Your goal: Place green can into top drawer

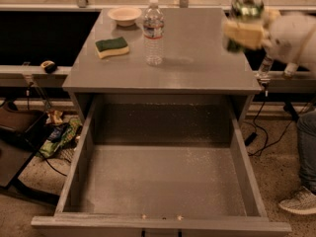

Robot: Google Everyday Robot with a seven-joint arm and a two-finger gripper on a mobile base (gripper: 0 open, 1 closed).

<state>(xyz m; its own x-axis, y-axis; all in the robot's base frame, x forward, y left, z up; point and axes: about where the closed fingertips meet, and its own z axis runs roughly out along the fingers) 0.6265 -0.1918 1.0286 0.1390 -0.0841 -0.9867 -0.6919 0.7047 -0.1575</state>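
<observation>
The green can (245, 6) is in my gripper (243, 33), held in the air above the right rear edge of the grey table (197, 68). The can looks dark green with a silver top and is motion-blurred. The gripper's yellowish pads (239, 33) are shut around its lower part, and the white arm (296, 41) reaches in from the right. The top drawer (163, 181) is pulled fully open below the tabletop, at the front of the view. Its speckled grey bottom holds nothing. The can is behind and to the right of the drawer opening.
A clear water bottle (154, 31), a green-and-yellow sponge (112, 47) and a small white bowl (124, 15) stand on the tabletop's left half. A person's leg and shoe (301, 201) are at the lower right. Cables and clutter (59, 137) lie on the floor left.
</observation>
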